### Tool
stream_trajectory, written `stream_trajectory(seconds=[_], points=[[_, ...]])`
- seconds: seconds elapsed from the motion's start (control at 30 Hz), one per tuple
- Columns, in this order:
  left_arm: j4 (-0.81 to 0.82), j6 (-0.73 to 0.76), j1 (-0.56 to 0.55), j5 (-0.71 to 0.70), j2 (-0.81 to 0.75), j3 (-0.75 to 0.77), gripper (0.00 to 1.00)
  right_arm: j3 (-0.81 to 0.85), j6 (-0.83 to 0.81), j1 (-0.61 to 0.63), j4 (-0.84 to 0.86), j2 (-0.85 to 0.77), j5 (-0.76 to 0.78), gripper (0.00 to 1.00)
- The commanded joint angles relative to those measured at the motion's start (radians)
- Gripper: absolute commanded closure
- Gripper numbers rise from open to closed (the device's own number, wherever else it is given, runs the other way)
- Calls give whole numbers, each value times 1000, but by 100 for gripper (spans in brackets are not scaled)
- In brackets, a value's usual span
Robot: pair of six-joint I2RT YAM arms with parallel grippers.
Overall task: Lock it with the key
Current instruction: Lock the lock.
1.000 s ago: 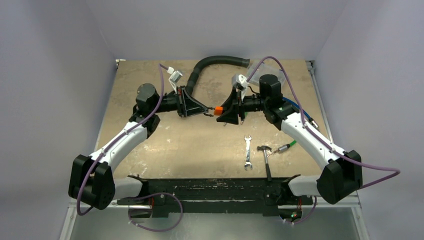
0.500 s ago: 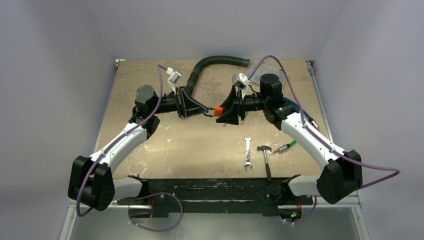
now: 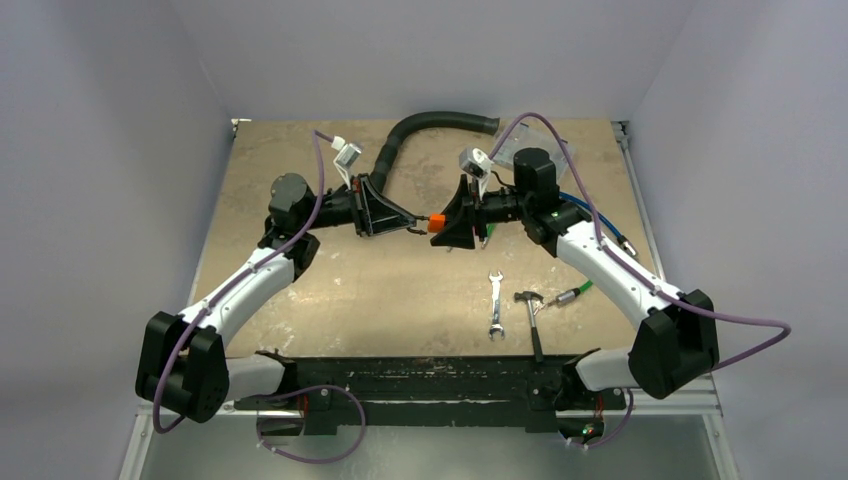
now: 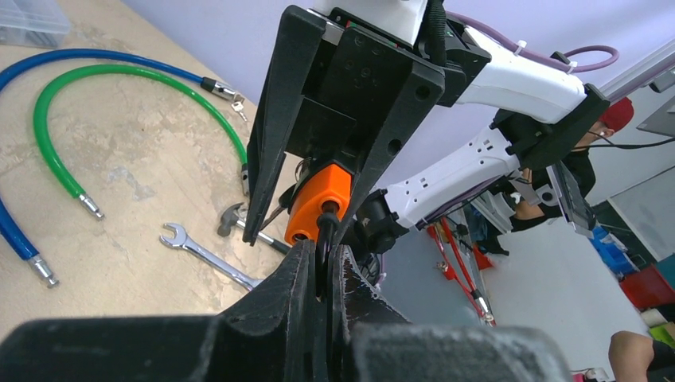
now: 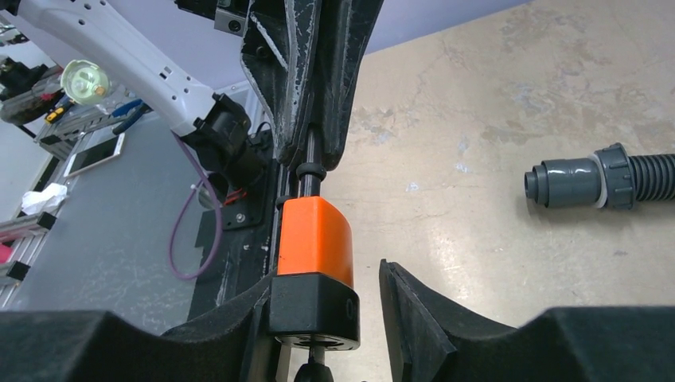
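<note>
An orange-and-black lock [image 3: 437, 224] hangs in the air between my two grippers above the middle of the table. My left gripper [image 3: 408, 224] is shut on the dark shackle [image 4: 325, 239], which enters the orange end of the lock [image 4: 318, 199]. In the right wrist view the lock [image 5: 314, 239] rests against one finger [image 5: 255, 318] of my right gripper [image 5: 326, 278]. The other finger [image 5: 414, 310] stands apart from it with a visible gap. The right gripper [image 3: 447, 226] is open around the lock's black end.
A wrench [image 3: 495, 305] and a hammer [image 3: 531, 318] lie on the table in front of the right arm. A black corrugated hose [image 3: 420, 128] curves along the back. Green [image 4: 48, 119] and blue [image 4: 103, 57] cables lie at the right side.
The right arm's wrist and elbow have shifted slightly left and toward the back. The lock and the left gripper stay where they were.
</note>
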Motion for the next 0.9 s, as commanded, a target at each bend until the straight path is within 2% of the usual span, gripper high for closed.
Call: stream_trajectory(seconds=[0.0,0.23,0.47,0.53,0.6,0.63,0.77,0.8,0.87], points=[[73,-9,6,-9,-32,-3,100,34,1,3,21,-20,-33,48],[72,-5,6,-14,-32,-6,100,30,11,4,28,-28,-43,46],[58,4,6,-21,-37,-15,100,31,15,5,27,-28,-53,50],[26,31,6,-33,-37,-10,100,32,20,5,28,-27,-61,65],[-70,116,6,-41,-34,17,100,33,23,5,28,-26,-65,87],[-137,186,7,-37,-33,42,95,34,19,6,28,-24,-67,100],[-479,492,8,-34,-14,169,60,27,32,5,28,-16,-105,100],[-539,551,8,-38,-12,189,54,26,35,3,22,-15,-109,100],[-591,616,8,-53,-27,196,49,25,33,1,4,-14,-126,100]])
